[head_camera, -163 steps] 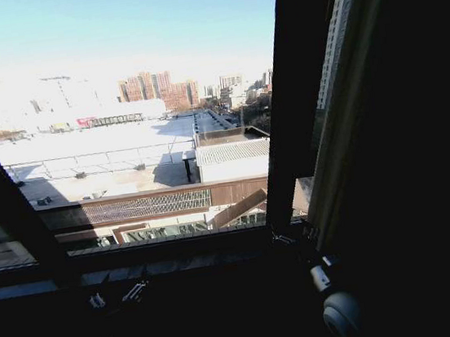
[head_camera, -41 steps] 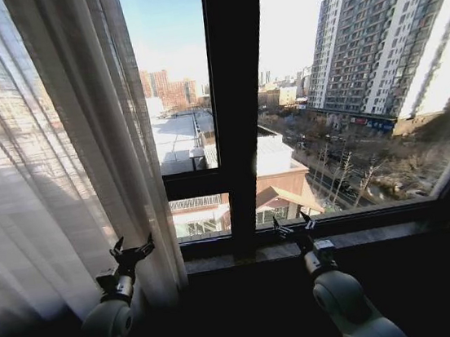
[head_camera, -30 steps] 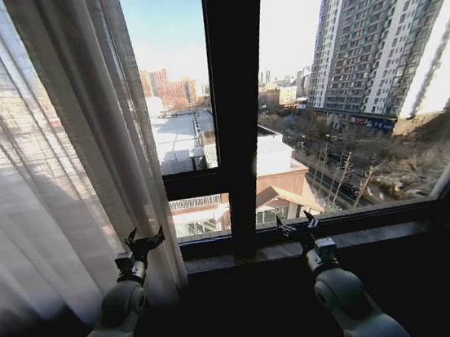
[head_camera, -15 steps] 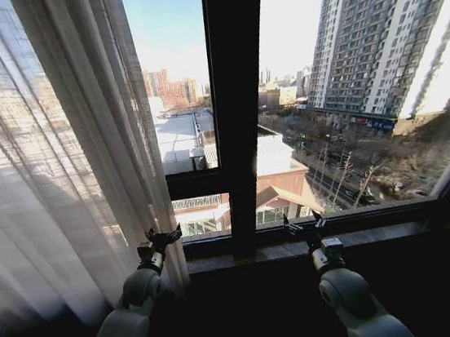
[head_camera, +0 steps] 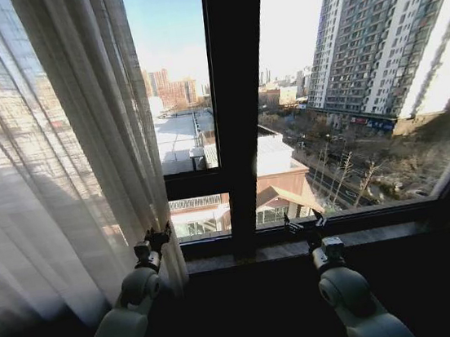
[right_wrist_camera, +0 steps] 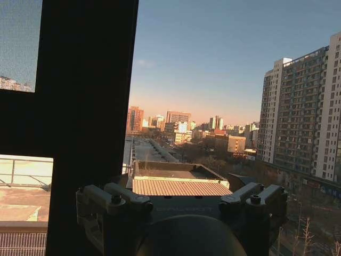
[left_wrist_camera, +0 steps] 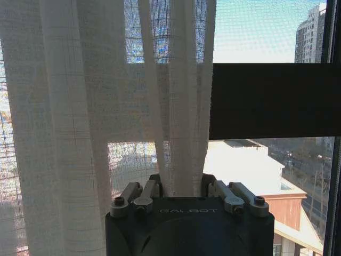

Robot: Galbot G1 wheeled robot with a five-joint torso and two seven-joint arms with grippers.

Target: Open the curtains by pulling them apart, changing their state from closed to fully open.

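The curtains [head_camera: 58, 148] hang on the left side of the window, a sheer white pleated panel gathered from the left edge in to just short of the dark central window frame bar [head_camera: 238, 109]. The glass to the right of that bar is uncovered, with a tall apartment block [head_camera: 390, 41] and lower rooftops beyond.

The left gripper [head_camera: 158, 239] is raised at the inner edge of the curtains, near the window sill [head_camera: 300, 247]. In the left wrist view a bunch of pleats [left_wrist_camera: 178, 133] runs straight down into the left gripper [left_wrist_camera: 184, 193] and its jaws are closing on that fold of fabric. The dark horizontal frame bar [left_wrist_camera: 274, 101] crosses behind the fabric's edge.

The right gripper [head_camera: 306, 226] is held up just above the sill, to the right of the central bar and well apart from the curtains. In the right wrist view the right gripper [right_wrist_camera: 181, 200] has its jaws apart, with nothing between them, facing the glass beside the dark bar [right_wrist_camera: 88, 122].
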